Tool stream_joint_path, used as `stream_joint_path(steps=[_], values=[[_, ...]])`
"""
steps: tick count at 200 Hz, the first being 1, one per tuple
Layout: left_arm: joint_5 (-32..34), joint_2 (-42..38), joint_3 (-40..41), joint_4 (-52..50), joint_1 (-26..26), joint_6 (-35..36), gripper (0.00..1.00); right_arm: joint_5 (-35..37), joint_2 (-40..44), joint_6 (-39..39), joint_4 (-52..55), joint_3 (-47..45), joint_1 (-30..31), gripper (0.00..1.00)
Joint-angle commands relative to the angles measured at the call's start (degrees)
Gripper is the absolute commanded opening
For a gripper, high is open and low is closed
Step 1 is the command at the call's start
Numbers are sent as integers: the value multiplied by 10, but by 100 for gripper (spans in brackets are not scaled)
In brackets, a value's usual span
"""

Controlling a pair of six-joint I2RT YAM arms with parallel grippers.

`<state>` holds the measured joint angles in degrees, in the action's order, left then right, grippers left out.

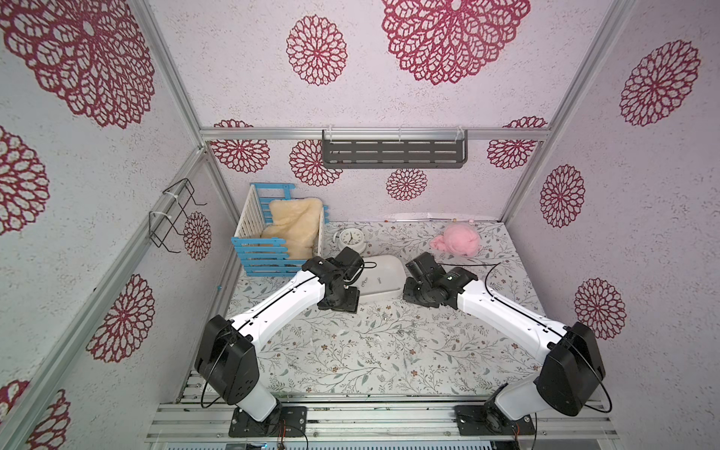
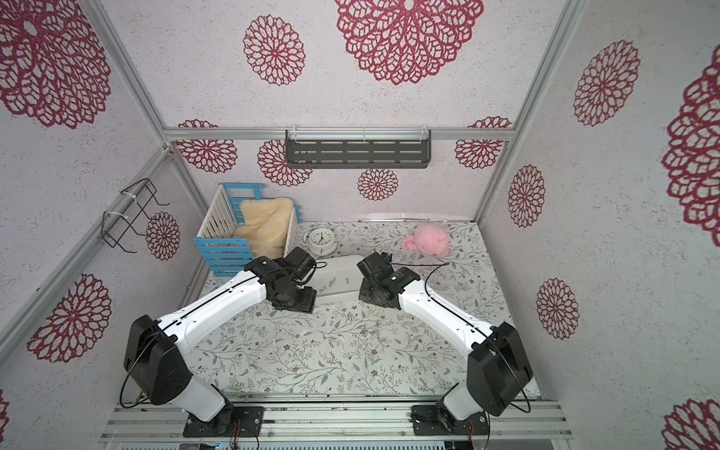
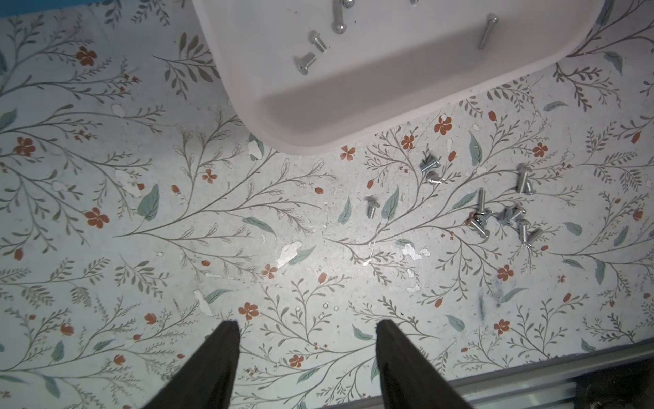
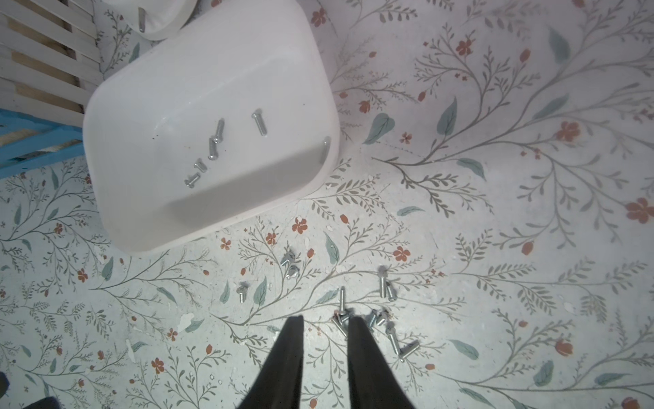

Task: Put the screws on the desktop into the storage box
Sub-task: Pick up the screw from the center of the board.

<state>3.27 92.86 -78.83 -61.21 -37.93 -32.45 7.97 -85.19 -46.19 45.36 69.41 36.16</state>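
- So, the left end effector (image 3: 308, 323) is seen wide open above the desk (image 3: 198, 226), with nothing held between its fingers.
- The right end effector (image 4: 325, 318) is only parted a little. Bare desk is seen through the gap, nothing is gripped, and loose screws (image 4: 382, 279) are lying right by its fingertips.
- The storage box (image 4: 212, 70) is parked between the two arms, just beside the blue-and-white crate (image 4: 35, 138).
- A handful of screws are found inside the box, and the rest are scattered on the desk close to it.
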Motion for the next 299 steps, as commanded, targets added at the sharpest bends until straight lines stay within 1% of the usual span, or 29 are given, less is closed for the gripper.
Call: stream_joint_path(steps=[1,28,48,91,120,144,200,250,276,281,299], values=[[-14,10,-5,27,-16,-15,63,19,44,-19,-3,-6,-3,26],[-26,23,-2,41,-30,-21,51,29,69,-25,13,-15,-4,27],[-28,36,-1,49,-40,-23,49,37,87,-28,26,-18,-11,27],[-34,78,-13,66,-54,-24,49,39,123,-31,36,-23,-39,27],[-37,111,-33,70,-57,-20,49,32,132,-28,42,-23,-61,28],[-43,131,-33,76,-57,-15,49,31,135,-27,40,-23,-70,28],[-60,161,-5,110,-59,-16,47,27,142,-26,42,-32,-75,28],[-65,191,-3,116,-61,-13,45,21,152,-21,40,-45,-82,28],[-67,191,3,125,-61,-13,44,21,154,-21,39,-45,-84,28],[-67,212,3,125,-61,-12,44,21,154,-21,39,-45,-84,28],[-68,219,3,128,-61,-10,44,19,154,-22,37,-45,-85,28]])
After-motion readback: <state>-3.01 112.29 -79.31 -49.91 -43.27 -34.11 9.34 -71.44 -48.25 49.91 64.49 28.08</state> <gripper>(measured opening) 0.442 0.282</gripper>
